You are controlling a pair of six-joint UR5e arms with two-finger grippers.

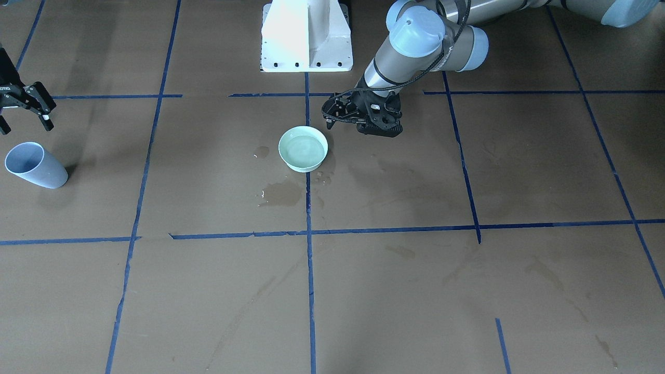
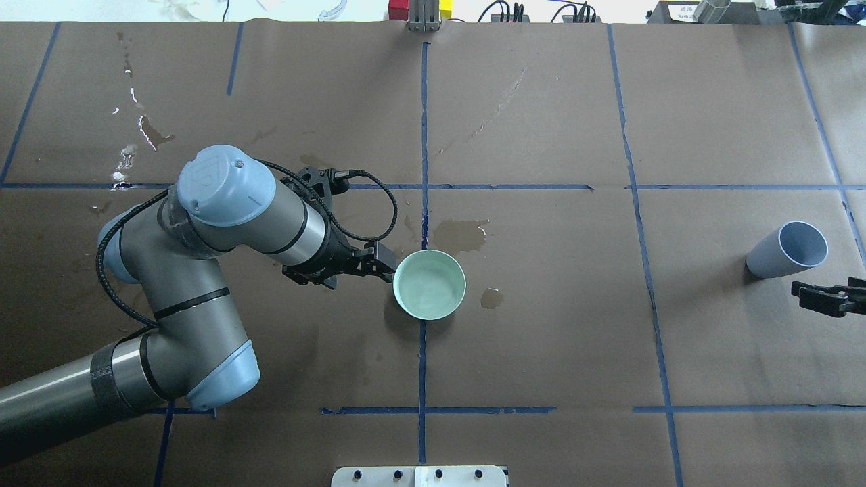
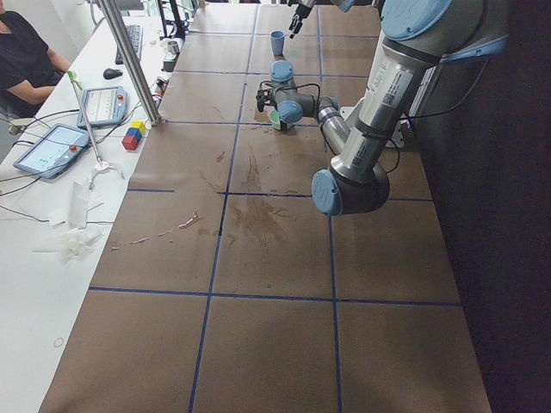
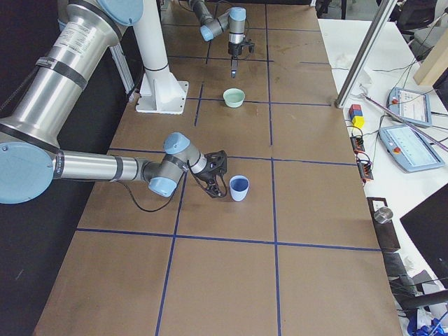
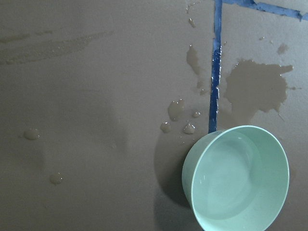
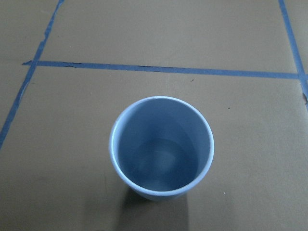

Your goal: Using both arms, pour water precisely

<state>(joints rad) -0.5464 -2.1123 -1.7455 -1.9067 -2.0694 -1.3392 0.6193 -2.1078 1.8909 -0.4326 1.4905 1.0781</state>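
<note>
We see a table covered in brown paper (image 2: 541, 304) marked with blue tape lines (image 2: 424, 135). Near its middle stands a mint-green bowl (image 2: 429, 284) holding a shallow layer of clear water (image 5: 231, 180). Dark wet stains (image 2: 461, 235) and small droplets (image 5: 175, 109) lie on the paper just beside the bowl.

Our left arm (image 2: 203, 270) reaches in low, its left gripper (image 2: 382, 265) just beside the bowl's rim, apart from it; it holds nothing, and its fingers are spread wide.

Well away, toward our right end of the table, a pale blue cup (image 2: 788, 250) stands upright with a little water in its bottom. Our right gripper (image 1: 26, 111) hovers near the cup, fingers spread apart, holding nothing.

A white pedestal (image 1: 306, 36) stands at the robot's edge of the table.
</note>
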